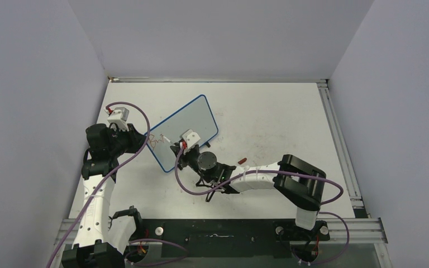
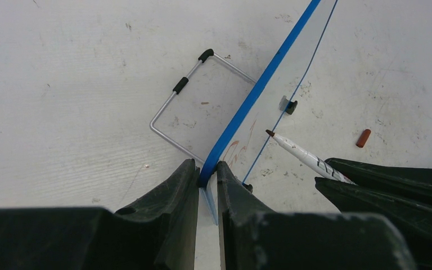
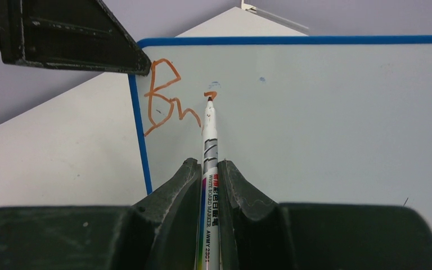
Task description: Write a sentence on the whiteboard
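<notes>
The blue-framed whiteboard [image 1: 187, 128] stands tilted on its wire stand [image 2: 174, 101] left of the table's middle. My left gripper [image 1: 131, 134] is shut on the board's top-left corner [image 2: 207, 171]. My right gripper [image 1: 180, 148] is shut on a white whiteboard marker [image 3: 209, 146], its red tip just off the board. The sentence [image 3: 169, 98] reads "Br" in orange-red, with a short new stroke at the tip; it also shows in the top view [image 1: 156, 139]. The marker also shows in the left wrist view [image 2: 304, 156].
The marker's red cap [image 1: 242, 161] lies on the white tabletop right of the board; it also shows in the left wrist view [image 2: 363, 138]. Grey walls enclose the table. A metal rail [image 1: 335, 134] runs along the right edge.
</notes>
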Tool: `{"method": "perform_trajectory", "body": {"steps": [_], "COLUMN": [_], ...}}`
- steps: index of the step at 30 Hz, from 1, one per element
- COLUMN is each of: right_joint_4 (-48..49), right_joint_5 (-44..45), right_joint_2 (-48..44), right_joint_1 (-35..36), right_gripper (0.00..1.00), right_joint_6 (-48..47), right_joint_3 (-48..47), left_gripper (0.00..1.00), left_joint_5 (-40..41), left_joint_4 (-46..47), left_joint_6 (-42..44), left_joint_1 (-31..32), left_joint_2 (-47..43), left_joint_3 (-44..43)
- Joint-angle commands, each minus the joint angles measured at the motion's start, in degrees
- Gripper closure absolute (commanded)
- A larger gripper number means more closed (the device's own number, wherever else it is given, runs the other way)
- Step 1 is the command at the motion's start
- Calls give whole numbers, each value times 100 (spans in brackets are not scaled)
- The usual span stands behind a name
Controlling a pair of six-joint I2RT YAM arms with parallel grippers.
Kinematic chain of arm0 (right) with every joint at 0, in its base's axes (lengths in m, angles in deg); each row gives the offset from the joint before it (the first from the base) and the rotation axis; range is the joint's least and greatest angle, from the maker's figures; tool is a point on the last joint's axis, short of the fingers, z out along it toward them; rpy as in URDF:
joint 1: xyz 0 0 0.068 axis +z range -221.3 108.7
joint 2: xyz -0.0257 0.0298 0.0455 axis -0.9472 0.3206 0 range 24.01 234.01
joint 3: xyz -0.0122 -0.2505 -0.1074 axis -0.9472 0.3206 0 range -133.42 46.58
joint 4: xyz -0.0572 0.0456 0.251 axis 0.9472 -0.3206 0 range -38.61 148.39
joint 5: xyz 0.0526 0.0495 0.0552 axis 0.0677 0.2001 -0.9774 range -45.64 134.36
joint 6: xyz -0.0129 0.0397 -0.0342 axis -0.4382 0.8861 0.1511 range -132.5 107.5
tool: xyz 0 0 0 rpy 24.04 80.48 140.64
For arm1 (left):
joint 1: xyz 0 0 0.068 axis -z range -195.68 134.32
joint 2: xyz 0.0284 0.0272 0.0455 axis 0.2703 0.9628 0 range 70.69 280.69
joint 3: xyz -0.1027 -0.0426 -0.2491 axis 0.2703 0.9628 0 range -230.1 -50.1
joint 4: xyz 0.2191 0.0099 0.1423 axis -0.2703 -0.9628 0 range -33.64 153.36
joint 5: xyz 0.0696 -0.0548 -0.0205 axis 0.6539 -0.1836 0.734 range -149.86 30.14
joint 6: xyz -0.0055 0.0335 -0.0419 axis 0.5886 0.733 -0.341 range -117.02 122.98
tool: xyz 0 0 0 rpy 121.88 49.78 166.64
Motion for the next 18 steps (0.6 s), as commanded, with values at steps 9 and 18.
{"method": "perform_trajectory", "body": {"steps": [9,18], "right_joint_4": [337,290], "right_joint_5": [-147,-180], "right_joint_2": [151,287], "right_joint_1": [-129,-148], "right_gripper": [95,95], "right_joint_6": [-111,-54], "right_joint_3": [-568,-644], "left_gripper": [100,100], "left_joint_5": [6,1], "left_joint_4": [-108,-98], "left_joint_6": [30,30], "left_joint_1": [8,10], "left_joint_2": [-23,-14], "left_joint_3": [-35,-45]}}
